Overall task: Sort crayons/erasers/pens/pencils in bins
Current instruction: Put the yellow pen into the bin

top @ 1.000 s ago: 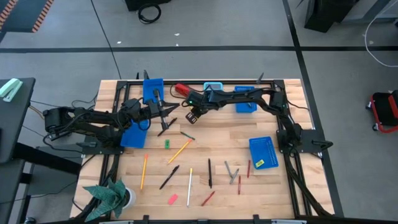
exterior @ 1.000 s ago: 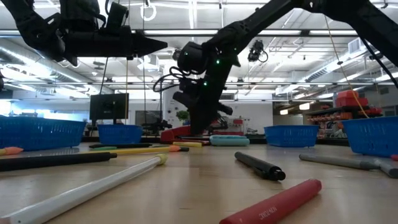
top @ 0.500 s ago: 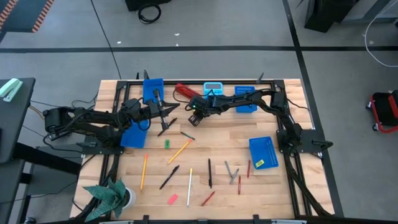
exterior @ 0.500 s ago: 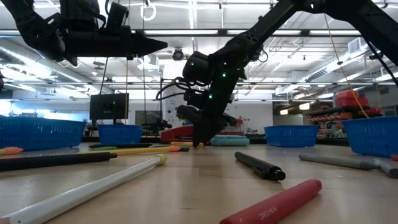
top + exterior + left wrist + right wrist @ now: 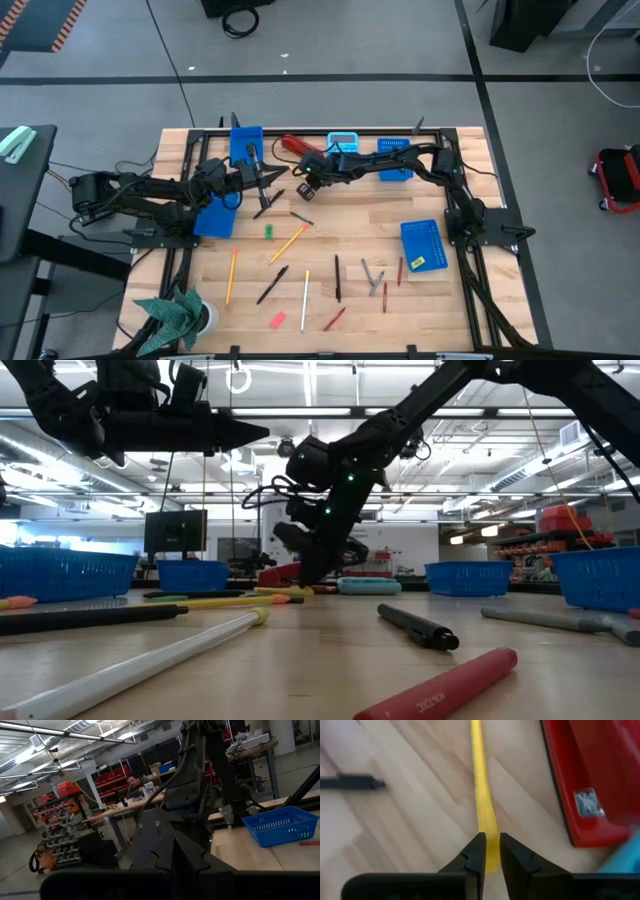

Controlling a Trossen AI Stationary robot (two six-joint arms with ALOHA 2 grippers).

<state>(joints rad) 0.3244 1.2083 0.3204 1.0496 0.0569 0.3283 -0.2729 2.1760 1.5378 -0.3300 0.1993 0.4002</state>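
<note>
A yellow pencil (image 5: 480,780) lies on the wooden table beside the red stapler (image 5: 595,780). My right gripper (image 5: 490,840) is down at the table near the far edge (image 5: 303,185), closing on the pencil's near end. My left gripper (image 5: 262,177) is shut on nothing and hovers level above the table's left part (image 5: 262,430). A black pen (image 5: 350,782) lies close by. More pencils, pens, crayons and erasers lie toward the near edge, among them an orange pencil (image 5: 288,243) and a green eraser (image 5: 268,231). My right gripper is closing on the yellow pencil at its near end (image 5: 487,827) with its two fingertips (image 5: 476,851). The fingers slant down from the table's far right, in line with the pencil's length. The pencil runs away from the fingers along the table top.
Blue bins stand at the far left (image 5: 245,143), under my left arm (image 5: 215,215), at the far edge (image 5: 395,160) and at the right (image 5: 423,246), the last holding a yellow eraser (image 5: 416,263). A light-blue calculator (image 5: 343,140) sits to the right of the stapler (image 5: 292,145).
My right gripper has sunk toward the table top and shifted a little toward the table's left, tipping more steeply downward. My left arm has kept still.
</note>
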